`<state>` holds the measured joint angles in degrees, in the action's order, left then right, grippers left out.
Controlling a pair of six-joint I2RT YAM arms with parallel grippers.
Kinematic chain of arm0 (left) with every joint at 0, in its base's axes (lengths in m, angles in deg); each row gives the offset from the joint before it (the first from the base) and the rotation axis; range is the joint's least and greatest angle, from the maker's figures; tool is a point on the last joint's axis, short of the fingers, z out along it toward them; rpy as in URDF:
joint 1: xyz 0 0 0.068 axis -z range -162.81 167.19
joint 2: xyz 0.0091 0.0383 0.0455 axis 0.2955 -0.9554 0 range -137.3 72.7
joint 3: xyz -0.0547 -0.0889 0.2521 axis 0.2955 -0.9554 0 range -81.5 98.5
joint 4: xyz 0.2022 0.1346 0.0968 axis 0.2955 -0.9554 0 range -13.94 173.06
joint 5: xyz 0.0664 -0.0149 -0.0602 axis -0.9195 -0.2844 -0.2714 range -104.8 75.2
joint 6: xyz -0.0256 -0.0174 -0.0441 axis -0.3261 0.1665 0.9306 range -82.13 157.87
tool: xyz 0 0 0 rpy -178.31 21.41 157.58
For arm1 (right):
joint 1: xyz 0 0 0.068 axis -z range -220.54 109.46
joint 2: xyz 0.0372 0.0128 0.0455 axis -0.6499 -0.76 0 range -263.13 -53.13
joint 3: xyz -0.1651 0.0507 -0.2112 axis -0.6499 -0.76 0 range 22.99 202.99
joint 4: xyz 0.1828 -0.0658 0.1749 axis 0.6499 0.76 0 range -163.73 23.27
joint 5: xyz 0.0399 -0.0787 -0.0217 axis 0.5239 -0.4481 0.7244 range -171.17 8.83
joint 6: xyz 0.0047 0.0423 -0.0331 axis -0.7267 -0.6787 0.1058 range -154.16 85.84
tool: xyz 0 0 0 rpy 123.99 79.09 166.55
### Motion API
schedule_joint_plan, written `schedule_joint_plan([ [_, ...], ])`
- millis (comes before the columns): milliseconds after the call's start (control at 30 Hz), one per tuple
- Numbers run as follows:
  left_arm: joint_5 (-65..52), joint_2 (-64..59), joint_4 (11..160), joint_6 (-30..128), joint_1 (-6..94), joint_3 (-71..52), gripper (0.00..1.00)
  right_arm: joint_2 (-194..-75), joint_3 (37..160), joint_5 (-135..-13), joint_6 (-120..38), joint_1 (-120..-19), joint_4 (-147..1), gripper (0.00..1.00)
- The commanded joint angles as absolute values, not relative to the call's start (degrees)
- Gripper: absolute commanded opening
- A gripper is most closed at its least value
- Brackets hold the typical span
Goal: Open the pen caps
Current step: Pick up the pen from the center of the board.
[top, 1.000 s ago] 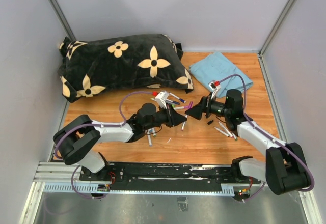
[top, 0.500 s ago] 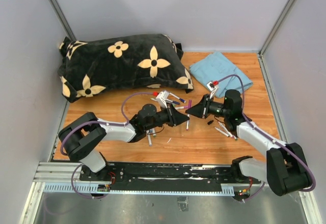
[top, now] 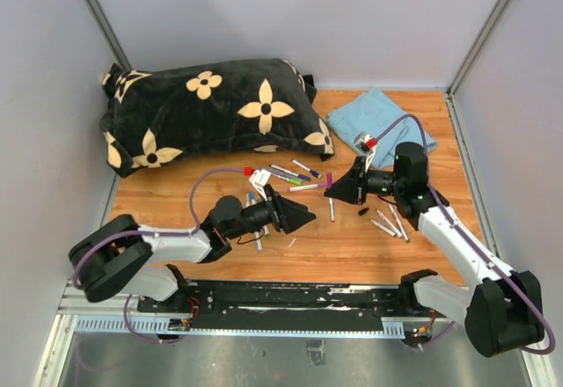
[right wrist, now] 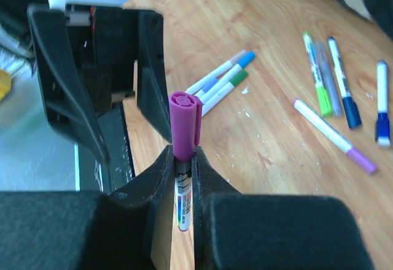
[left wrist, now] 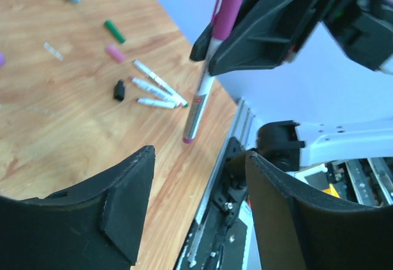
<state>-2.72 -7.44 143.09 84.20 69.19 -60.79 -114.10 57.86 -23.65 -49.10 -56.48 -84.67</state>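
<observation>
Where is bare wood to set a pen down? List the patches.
Free: wooden table near left, between black flowered pillow and left arm; also near edge between left and right arm. Crowded: white marker pens mid-table and by the right arm.

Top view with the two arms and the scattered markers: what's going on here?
The right gripper is shut on a white-barrelled pen, gripping the barrel just under its magenta cap, which is still on. The left gripper faces it with jaws open and empty, not touching the pen. Other pens lie on the wooden table, along with a loose green cap, a pink cap and a black cap.
</observation>
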Motion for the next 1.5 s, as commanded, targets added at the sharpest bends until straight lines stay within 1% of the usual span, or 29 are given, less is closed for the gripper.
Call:
schedule_joint_plan([
  [0,-1.2,1.9,149.1,77.8,69.6,-63.3,0.69,-113.5,63.4,-9.2,-27.2,-55.2,-67.1,0.02],
  [133,-0.7,9.1,151.2,74.7,69.6,-66.6,0.81,-111.7,64.6,-5.5,-21.3,-55.0,-60.3,0.04],
  [200,-1.4,12.4,152.4,73.6,69.5,-68.7,0.88,-110.6,64.4,-5.3,-20.3,-55.0,-59.6,0.08],
  [267,-2.5,15.1,153.8,72.9,69.6,-70.8,0.97,-110.3,64.4,-4.7,-19.6,-55.0,-59.1,0.09],
  [300,-3.0,16.1,154.3,72.9,69.6,-71.7,0.99,-110.5,64.7,-4.3,-19.3,-55.0,-58.5,0.09],
  [433,-3.4,17.6,156.1,72.9,69.6,-73.4,0.99,-111.3,65.4,-3.9,-18.0,-55.0,-56.5,0.09],
  [867,-3.7,11.4,167.2,75.8,69.6,-75.8,0.99,-111.3,65.1,-3.7,-17.8,-55.0,-56.2,0.09],
  [1467,-6.2,9.5,169.8,77.4,69.6,-76.6,0.98,-112.5,64.9,-3.4,-17.9,-55.0,-56.3,0.09],
])
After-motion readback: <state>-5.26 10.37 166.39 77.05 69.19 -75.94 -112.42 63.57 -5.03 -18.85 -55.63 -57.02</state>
